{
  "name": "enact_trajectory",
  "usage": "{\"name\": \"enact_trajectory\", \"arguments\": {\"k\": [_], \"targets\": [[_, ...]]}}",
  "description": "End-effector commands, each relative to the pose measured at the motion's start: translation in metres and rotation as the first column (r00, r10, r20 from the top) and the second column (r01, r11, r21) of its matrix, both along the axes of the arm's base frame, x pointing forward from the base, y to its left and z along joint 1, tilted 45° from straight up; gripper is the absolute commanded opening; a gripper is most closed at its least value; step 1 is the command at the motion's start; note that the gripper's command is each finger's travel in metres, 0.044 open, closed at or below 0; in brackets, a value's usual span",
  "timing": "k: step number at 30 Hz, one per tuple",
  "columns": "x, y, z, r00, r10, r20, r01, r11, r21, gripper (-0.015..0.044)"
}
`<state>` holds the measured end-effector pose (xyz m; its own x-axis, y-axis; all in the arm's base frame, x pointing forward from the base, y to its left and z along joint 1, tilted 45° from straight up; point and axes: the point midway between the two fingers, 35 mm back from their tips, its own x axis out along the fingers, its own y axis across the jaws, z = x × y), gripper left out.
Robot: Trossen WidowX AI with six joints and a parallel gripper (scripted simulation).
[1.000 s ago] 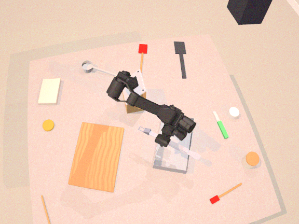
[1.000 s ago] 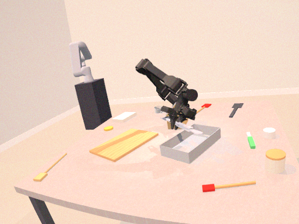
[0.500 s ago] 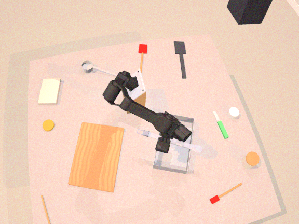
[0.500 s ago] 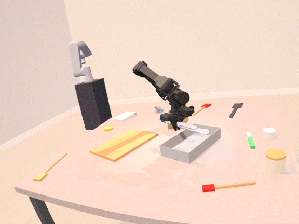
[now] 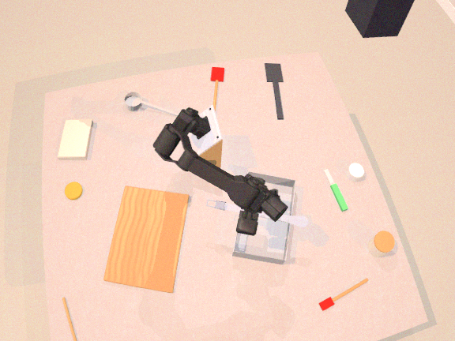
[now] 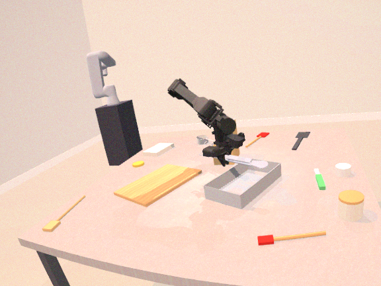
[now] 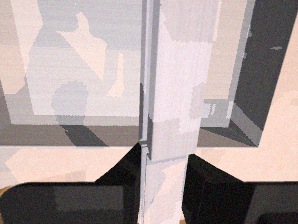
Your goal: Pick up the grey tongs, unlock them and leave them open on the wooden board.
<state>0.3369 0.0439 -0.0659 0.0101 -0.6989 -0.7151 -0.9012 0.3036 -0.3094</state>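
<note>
The grey tongs [image 5: 298,220] [image 6: 243,160] [image 7: 177,90] look closed and lie roughly level, their tips not pointing down. They seem to hang a little above the roasting tin [image 6: 223,198] [image 7: 265,55], crossing it. My gripper [image 7: 166,152] is shut on the tongs' arms, toward the hinge end. In the top view the arm hides the fingertips and the middle of the tongs; the hinge [image 5: 220,205] shows to the left. The wooden board [image 5: 138,237] [image 6: 159,182] lies flat left of the tin, with nothing on it.
A wooden block with a white face [image 5: 212,151] stands behind the tin, by the arm's base. A green-handled knife [image 5: 339,197], a white pot [image 5: 356,170] and an orange-lidded jar [image 5: 384,241] are to the right. A red-headed spatula [image 5: 326,304] lies in front.
</note>
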Motion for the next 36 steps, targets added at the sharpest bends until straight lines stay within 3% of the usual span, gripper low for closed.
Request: {"name": "enact_trajectory", "arguments": {"k": [1, 18, 36], "targets": [[0.004, -0.006, 0.006, 0.999, 0.037, -0.03, -0.037, 0.999, 0.003, -0.015], [0.022, -0.053, 0.041, 0.897, 0.322, -0.302, -0.319, 0.946, 0.059, -0.015], [0.03, -0.107, 0.079, 0.63, 0.557, -0.541, -0.561, 0.808, 0.179, -0.015]]}}
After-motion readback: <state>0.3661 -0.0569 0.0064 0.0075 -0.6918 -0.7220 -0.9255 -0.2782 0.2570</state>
